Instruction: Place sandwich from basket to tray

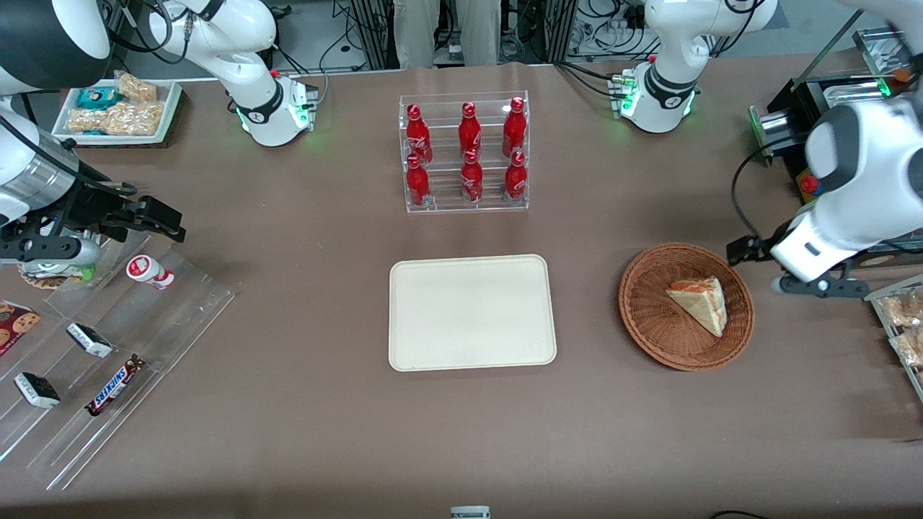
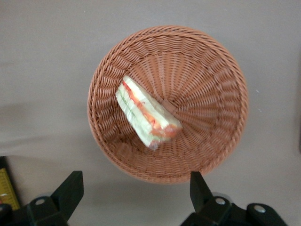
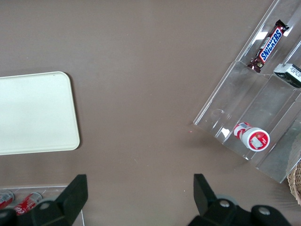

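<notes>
The sandwich (image 1: pixel 699 303), a pale wedge with an orange-red stripe, lies in the round wicker basket (image 1: pixel 642 317) toward the working arm's end of the table. From the left wrist view I look down on the sandwich (image 2: pixel 146 113), which lies slanted inside the basket (image 2: pixel 211 61). My gripper (image 1: pixel 746 251) hovers open just outside the basket's rim, above the table, with nothing between its fingers (image 2: pixel 70 188). The cream tray (image 1: pixel 472 311) lies flat beside the basket at the table's middle, with nothing on it.
A clear rack of red bottles (image 1: pixel 465 151) stands farther from the front camera than the tray. A stepped acrylic rack (image 1: pixel 108 346) with snack bars lies toward the parked arm's end. Bagged snacks (image 1: pixel 905 317) sit at the working arm's end, close to the basket.
</notes>
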Motion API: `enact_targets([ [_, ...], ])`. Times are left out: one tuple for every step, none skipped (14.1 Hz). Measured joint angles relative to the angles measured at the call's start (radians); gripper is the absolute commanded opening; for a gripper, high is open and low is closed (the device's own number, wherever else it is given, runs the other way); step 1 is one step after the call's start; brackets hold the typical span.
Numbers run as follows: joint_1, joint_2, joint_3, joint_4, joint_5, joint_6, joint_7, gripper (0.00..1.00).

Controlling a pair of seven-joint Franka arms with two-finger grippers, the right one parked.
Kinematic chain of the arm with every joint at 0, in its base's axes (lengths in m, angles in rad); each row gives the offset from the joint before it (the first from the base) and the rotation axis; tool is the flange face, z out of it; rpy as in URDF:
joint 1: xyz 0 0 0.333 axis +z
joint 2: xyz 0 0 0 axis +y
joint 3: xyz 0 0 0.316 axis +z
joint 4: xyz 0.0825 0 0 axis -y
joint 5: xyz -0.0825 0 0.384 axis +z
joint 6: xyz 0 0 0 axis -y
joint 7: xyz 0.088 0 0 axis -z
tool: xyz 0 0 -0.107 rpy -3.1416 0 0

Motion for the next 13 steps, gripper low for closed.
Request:
enact_targets([
  [0.000, 0.011, 0.000, -0.047, 0.000, 0.076, -0.066, 1.00],
  [0.000, 0.021, 0.000, -0.088, 0.000, 0.145, -0.152, 1.00],
  [0.000, 0.030, -0.001, -0.122, 0.000, 0.201, -0.254, 1.00],
  [0.000, 0.038, -0.002, -0.146, 0.000, 0.248, -0.378, 1.00],
  [-0.001, 0.048, -0.004, -0.161, 0.000, 0.288, -0.509, 1.00],
  [-0.004, 0.063, -0.006, -0.169, 0.000, 0.327, -0.642, 1.00],
  [-0.007, 0.081, -0.008, -0.173, 0.001, 0.362, -0.766, 1.00],
  [-0.010, 0.102, -0.010, -0.174, 0.002, 0.390, -0.861, 1.00],
  [-0.012, 0.125, -0.011, -0.175, 0.002, 0.411, -0.919, 0.98],
  [-0.013, 0.150, -0.011, -0.176, 0.002, 0.434, -0.951, 0.86],
  [-0.013, 0.175, -0.011, -0.177, 0.001, 0.454, -0.966, 0.66],
  [-0.013, 0.200, -0.011, -0.178, 0.000, 0.468, -0.977, 0.42],
  [-0.013, 0.217, -0.011, -0.179, 0.000, 0.471, -0.983, 0.17],
])
